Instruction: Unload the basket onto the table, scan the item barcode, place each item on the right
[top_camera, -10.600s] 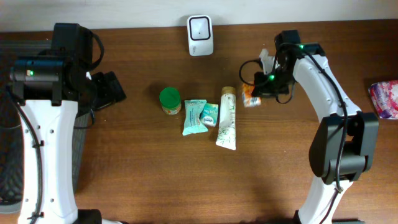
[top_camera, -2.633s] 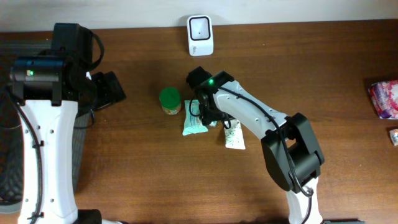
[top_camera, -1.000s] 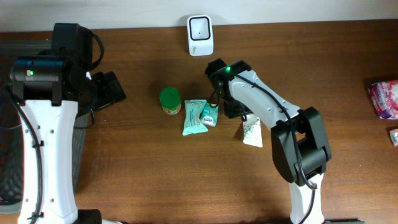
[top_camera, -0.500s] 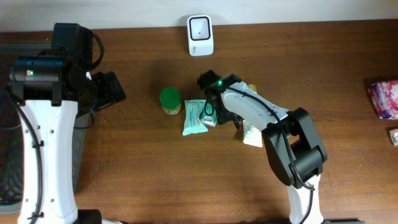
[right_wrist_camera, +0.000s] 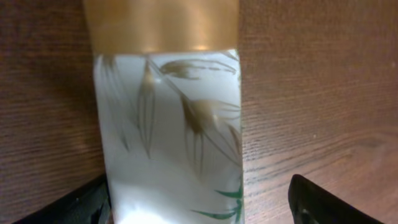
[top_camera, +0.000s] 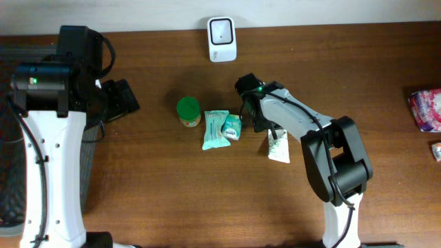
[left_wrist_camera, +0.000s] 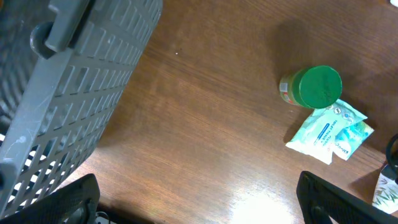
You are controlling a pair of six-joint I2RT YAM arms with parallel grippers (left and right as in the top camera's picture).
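A white tube [right_wrist_camera: 168, 137] with a gold cap and leaf print lies flat on the wooden table, between the fingers of my right gripper [right_wrist_camera: 199, 211]. The jaws stand open, with a gap between the tube and the right finger [right_wrist_camera: 323, 202]. From overhead the tube [top_camera: 279, 147] lies right of the teal packets, and the right gripper [top_camera: 267, 129] is at its cap end. The white scanner [top_camera: 222, 39] stands at the back edge. No barcode shows. My left gripper [left_wrist_camera: 205, 211] hangs open over bare table at the far left [top_camera: 127, 96].
A green-lidded jar [top_camera: 188, 110], a teal packet [top_camera: 215, 129] and a smaller packet [top_camera: 232, 127] lie mid-table. A grey basket [left_wrist_camera: 74, 81] sits at the left. A pink package [top_camera: 426, 109] is at the right edge.
My right arm swung left toward the packets and came back to the right. Its jaws have widened around the tube, which stays on the table. The left arm has not moved.
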